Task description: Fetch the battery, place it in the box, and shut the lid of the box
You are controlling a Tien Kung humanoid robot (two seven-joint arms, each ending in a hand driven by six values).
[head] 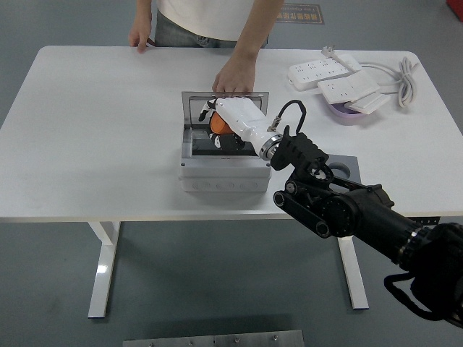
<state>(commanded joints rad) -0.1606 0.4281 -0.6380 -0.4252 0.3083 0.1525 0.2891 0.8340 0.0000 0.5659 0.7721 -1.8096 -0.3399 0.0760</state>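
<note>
Right hand [233, 119]: white-shelled, reaching from the lower right over the open box [223, 155]. Its fingers are curled around an orange object, taken to be the battery [219, 125], which shows its round end between the fingers and thumb. The hand covers most of the battery, so its full extent cannot be made out, and whether it already touches the box's interior cannot be told. The fingertips are dark and partly lost against the dark inside of the box.

Battery position: in the hand's grip, above the box's far half, just in front of the raised lid [224, 99].

Box: grey, near the middle of the white table [87, 123], with the lid standing open at its far side. A person's hand [234, 72] rests on the lid's top edge; the person's other hand [139, 36] rests at the table's far edge. The person is cut off by the top of the frame.

At the far right of the table lie white power strips [333, 76] with a coiled cable [406, 76], partly over a purple dish [347, 114].

Left arm: out of view.
</note>
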